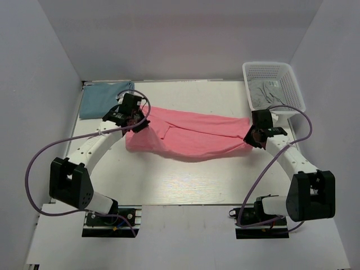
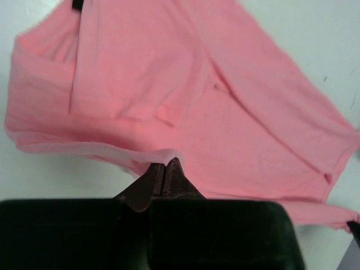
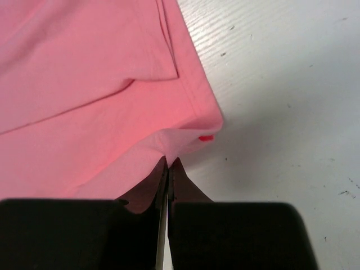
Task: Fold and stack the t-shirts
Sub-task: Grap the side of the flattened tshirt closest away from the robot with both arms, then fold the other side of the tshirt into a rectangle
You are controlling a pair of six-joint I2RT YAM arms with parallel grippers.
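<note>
White walls stand around a white table on three sides.

The left gripper is pinched tight on the edge of the pink shirt. Its two fingers are pressed together with a fold of pink cloth between them. The right gripper is pinched tight too. It has a corner of the same shirt, right by a tiny red tag.

The left gripper has the 9 o'clock end of the shirt and the right gripper has the 3 o'clock end. The shirt lies between them as a long band across the middle of the table, with soft folds in it. A small dark label shows at the far edge in the left wrist view.

The left arm bends out toward 9 o'clock and curves back in to the shirt. The right arm bends out toward 3 o'clock and curves in the same way. A purple cord loops beside each arm.

The blue shirt lies flat in the 10 o'clock corner of the table, just beside the left gripper. A white basket sits at the 2 o'clock corner with a grey cloth inside it.
</note>
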